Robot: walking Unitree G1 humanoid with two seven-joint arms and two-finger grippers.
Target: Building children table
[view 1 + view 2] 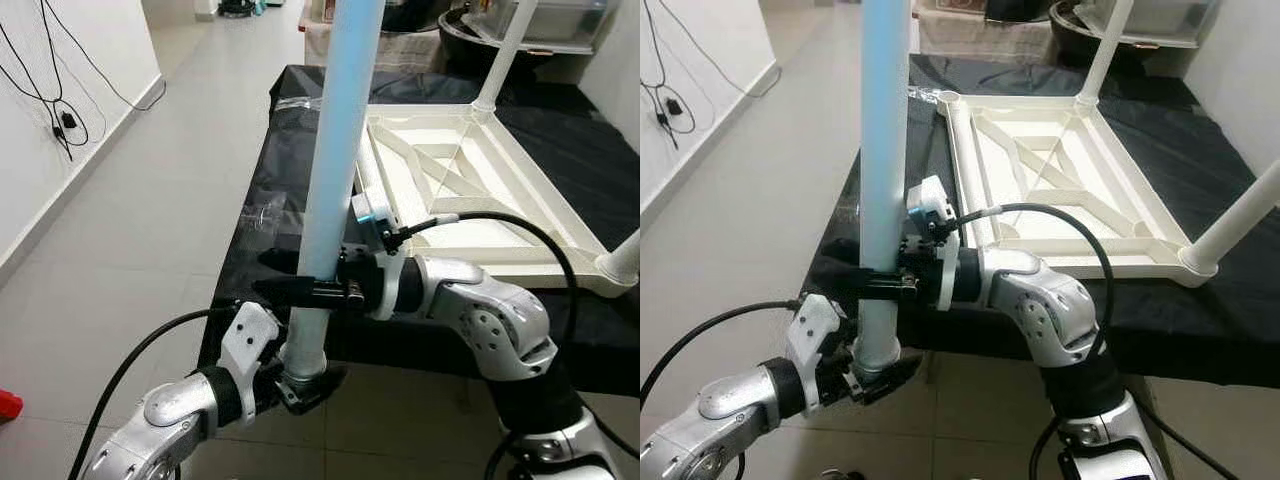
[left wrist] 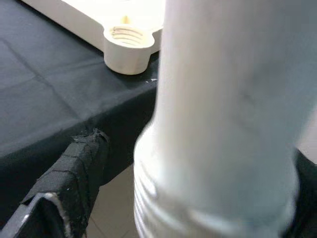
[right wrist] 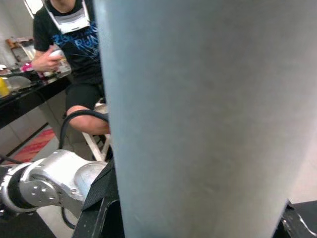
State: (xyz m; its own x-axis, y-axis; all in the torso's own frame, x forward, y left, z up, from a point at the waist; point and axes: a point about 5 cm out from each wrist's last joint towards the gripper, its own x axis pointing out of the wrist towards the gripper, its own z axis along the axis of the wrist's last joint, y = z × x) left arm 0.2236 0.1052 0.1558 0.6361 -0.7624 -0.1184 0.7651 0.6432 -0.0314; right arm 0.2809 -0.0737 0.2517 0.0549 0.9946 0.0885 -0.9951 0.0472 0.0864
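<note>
The robot is holding a pale blue table leg [image 1: 340,150] nearly upright in front of the near edge of a table draped in black cloth [image 1: 290,190]. The right gripper [image 1: 300,290] is reaching in from the right and its black fingers are clamped around the leg partway up. The left gripper [image 1: 300,385] is sitting lower, open around the leg's threaded bottom end, just off the edge of the cloth and over the tiled floor [image 1: 150,230].

On the cloth, the white tabletop frame [image 1: 1060,190] is lying upside down, its crossed ribs facing up. Two white legs are already standing in it — one at the far corner [image 1: 1105,45] and one at the near right corner [image 1: 1240,215]. The near left corner socket [image 1: 948,99] is standing open, with no leg in it.

The left wrist view is showing what the head views cannot: the ridged thread at the leg's end [image 2: 163,208] up close, one cloth-wrapped black finger [image 2: 74,173] beside it, and beyond, the threaded inside of an open corner socket [image 2: 128,42] resting on the black cloth.

The right wrist view is looking the other way. Past the leg's broad pale surface [image 3: 208,124] a person [image 3: 74,44] is sitting in a black T-shirt with pale lettering too partial to read, holding a small object, and the silver left arm [image 3: 49,186] is lying below.

Black cables [image 1: 50,90] are hanging on the white wall at the left.
</note>
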